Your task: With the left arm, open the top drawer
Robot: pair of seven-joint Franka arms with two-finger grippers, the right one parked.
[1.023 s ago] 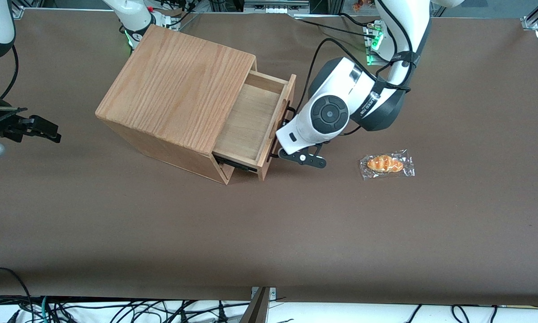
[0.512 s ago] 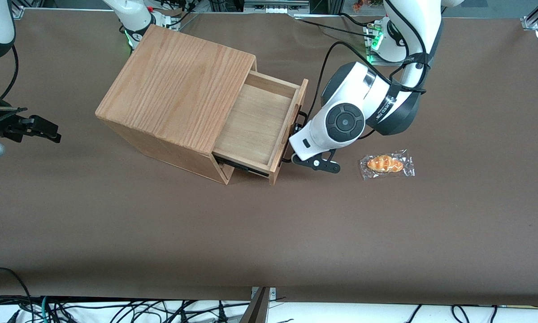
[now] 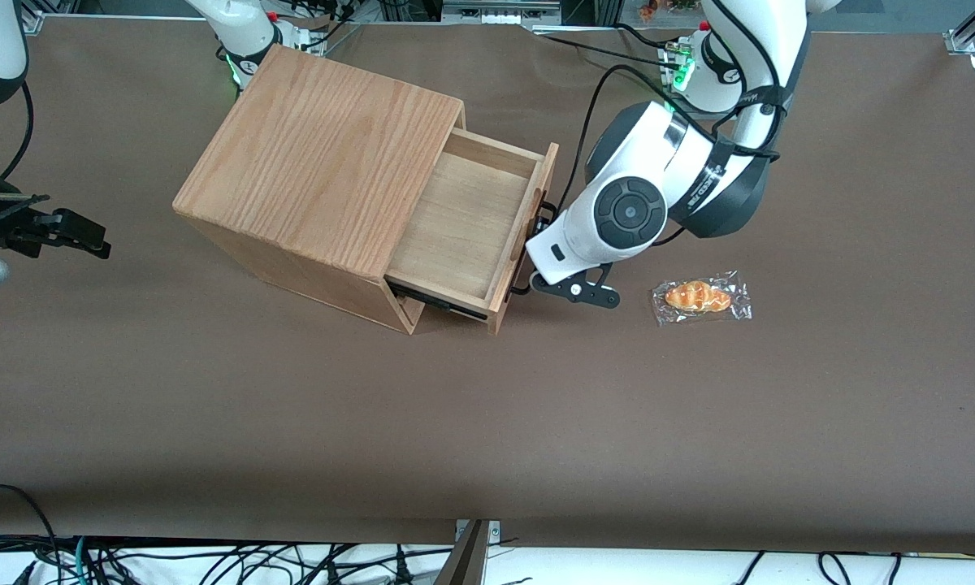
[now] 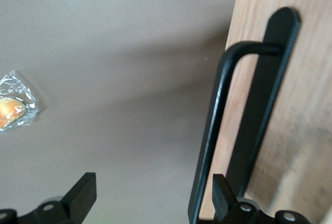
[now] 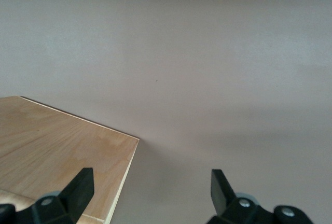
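Note:
The top drawer stands pulled well out of the oak-grain cabinet, its pale inside bare. Its black bar handle runs along the drawer front. The left arm's gripper is at the handle and open. One finger sits in the gap between the bar and the drawer front, the other finger hangs over the table. In the front view the white wrist covers most of the gripper in front of the drawer.
A plastic-wrapped bread roll lies on the brown table toward the working arm's end, a short way from the wrist. The roll's wrapper also shows in the left wrist view. A cabinet corner shows in the right wrist view.
The drawer slid farther out of the cabinet with the gripper at its handle, then stopped. In the last half second only the wrist shifted slightly.

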